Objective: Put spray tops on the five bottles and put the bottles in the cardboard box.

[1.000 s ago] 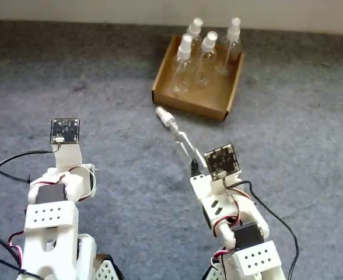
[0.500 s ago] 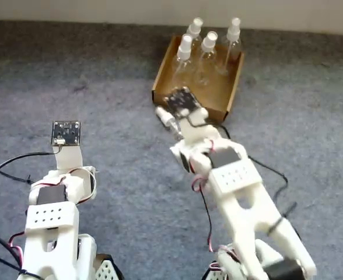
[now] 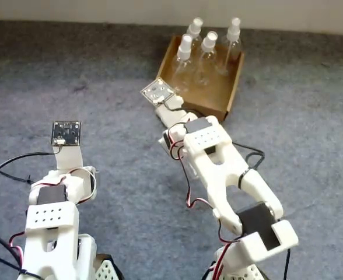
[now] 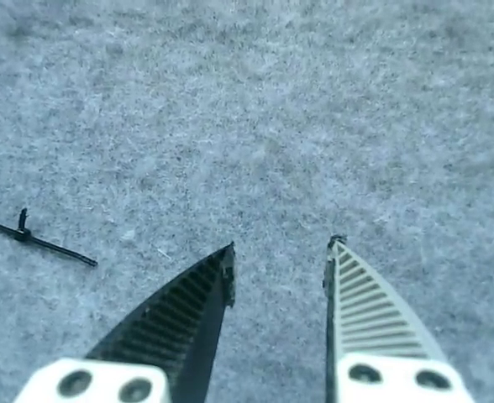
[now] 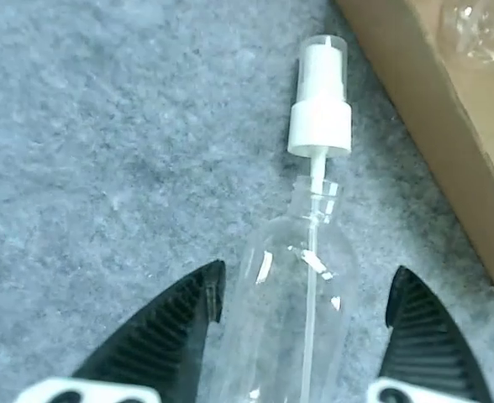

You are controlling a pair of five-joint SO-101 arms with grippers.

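A clear bottle [image 5: 285, 294] lies on the grey carpet beside the cardboard box [image 5: 432, 101]. Its white spray top [image 5: 320, 117] sits slightly out of the neck, with the stem showing. My right gripper [image 5: 307, 281] is open, one finger on each side of the bottle's body. In the high view the right arm [image 3: 203, 146] stretches to the box's [image 3: 237, 81] front corner and hides this bottle. Several capped bottles [image 3: 203, 58] stand upright in the box. My left gripper [image 4: 282, 248] is open over bare carpet, holding nothing; its arm [image 3: 65, 133] is at the left.
A thin black cable tie [image 4: 37, 239] lies on the carpet near the left gripper. Open carpet [image 3: 113, 76] spreads left of the box and between the arms. A pale wall edge [image 3: 101, 11] runs along the back.
The right arm has moved a short way forward to over the lying bottle by the box, and now covers it in the high view. The left arm has not moved.
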